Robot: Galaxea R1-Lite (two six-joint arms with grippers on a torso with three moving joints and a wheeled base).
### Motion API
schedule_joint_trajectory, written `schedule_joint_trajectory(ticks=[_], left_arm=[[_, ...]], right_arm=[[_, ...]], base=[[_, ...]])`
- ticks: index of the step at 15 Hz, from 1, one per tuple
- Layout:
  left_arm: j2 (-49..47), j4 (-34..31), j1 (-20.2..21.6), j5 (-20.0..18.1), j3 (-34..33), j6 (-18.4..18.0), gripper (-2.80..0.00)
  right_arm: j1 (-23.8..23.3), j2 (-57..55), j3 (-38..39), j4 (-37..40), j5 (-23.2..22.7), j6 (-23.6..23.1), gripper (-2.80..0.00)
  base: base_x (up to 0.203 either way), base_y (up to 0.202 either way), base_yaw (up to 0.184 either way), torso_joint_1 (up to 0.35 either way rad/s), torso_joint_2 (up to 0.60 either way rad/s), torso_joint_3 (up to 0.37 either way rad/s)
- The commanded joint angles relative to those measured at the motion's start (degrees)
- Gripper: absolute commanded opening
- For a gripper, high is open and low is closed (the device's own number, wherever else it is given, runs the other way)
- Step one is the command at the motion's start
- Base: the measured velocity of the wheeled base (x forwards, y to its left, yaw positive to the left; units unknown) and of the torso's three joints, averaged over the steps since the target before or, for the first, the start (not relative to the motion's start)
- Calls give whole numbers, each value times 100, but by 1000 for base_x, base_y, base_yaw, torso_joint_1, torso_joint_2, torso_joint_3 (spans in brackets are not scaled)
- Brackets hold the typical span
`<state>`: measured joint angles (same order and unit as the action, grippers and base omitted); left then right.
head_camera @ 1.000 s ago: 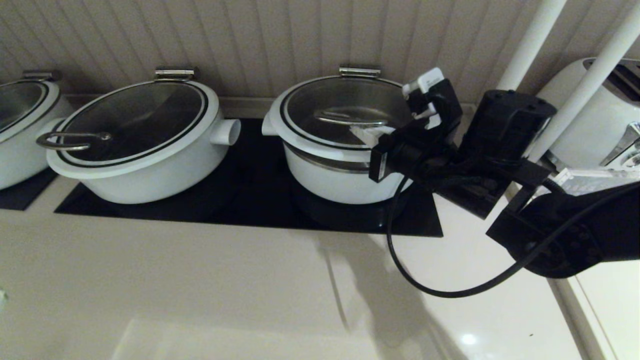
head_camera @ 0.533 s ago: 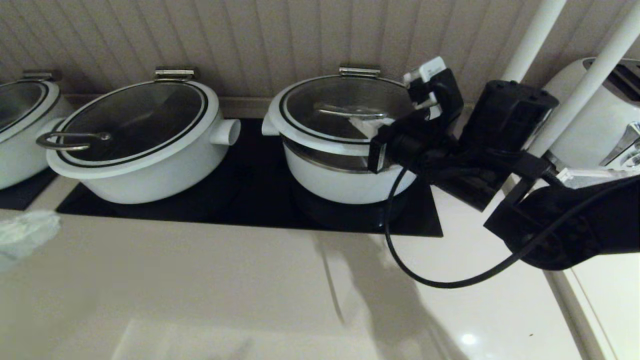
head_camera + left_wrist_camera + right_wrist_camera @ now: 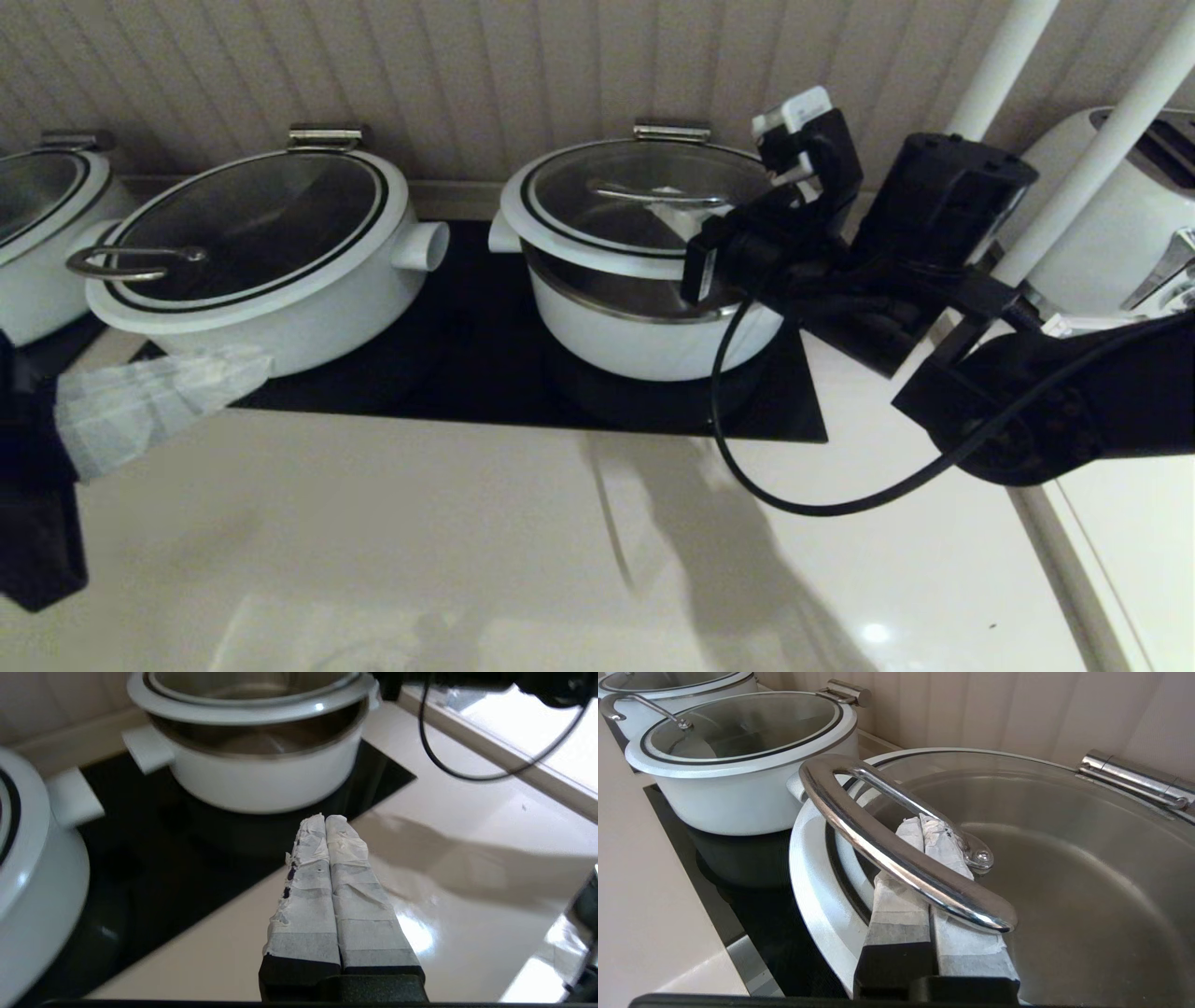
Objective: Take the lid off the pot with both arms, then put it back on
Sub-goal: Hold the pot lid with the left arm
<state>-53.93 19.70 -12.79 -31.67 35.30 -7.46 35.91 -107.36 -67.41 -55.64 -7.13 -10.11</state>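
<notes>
Lid (image 3: 644, 210) now tilted higher off pot (image 3: 644, 327), hooked on closed right gripper (image 3: 931, 835); left gripper (image 3: 327, 826), closed and empty, just arriving.

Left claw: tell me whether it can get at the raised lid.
Probably yes. The left claw is shut over bare counter, nothing between it and the lid, whose handle the right claw holds up.

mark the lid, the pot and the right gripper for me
lid (image 3: 579, 191), head view, on the glass left of its handle.
pot (image 3: 644, 341), head view, on the white front wall.
right gripper (image 3: 931, 826), right wrist view, at the taped tips under the handle.
</notes>
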Motion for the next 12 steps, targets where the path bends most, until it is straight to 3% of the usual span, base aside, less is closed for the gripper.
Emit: schedule_joint_trajectory(ticks=[1, 5, 9, 12], left_arm=[[-684, 289, -93, -10, 232, 12, -280], [-1331, 462, -885, 103, 476, -23, -280], [-1891, 687, -1968, 902, 454, -19, -280], [-2294, 1006, -2229, 1063, 385, -42, -280]], right_arm=[[-14, -4, -8, -41, -8, -9, -280], [-41, -63, -77, -29, -16, 0, -280], [-66, -212, -234, -26, 0, 60, -280], [-120, -266, -239, -43, -8, 61, -280]], base=[[0, 0, 0, 0, 0, 0], [0, 0, 0, 0, 0, 0], [0, 0, 0, 0, 0, 0], [0, 0, 0, 0, 0, 0]])
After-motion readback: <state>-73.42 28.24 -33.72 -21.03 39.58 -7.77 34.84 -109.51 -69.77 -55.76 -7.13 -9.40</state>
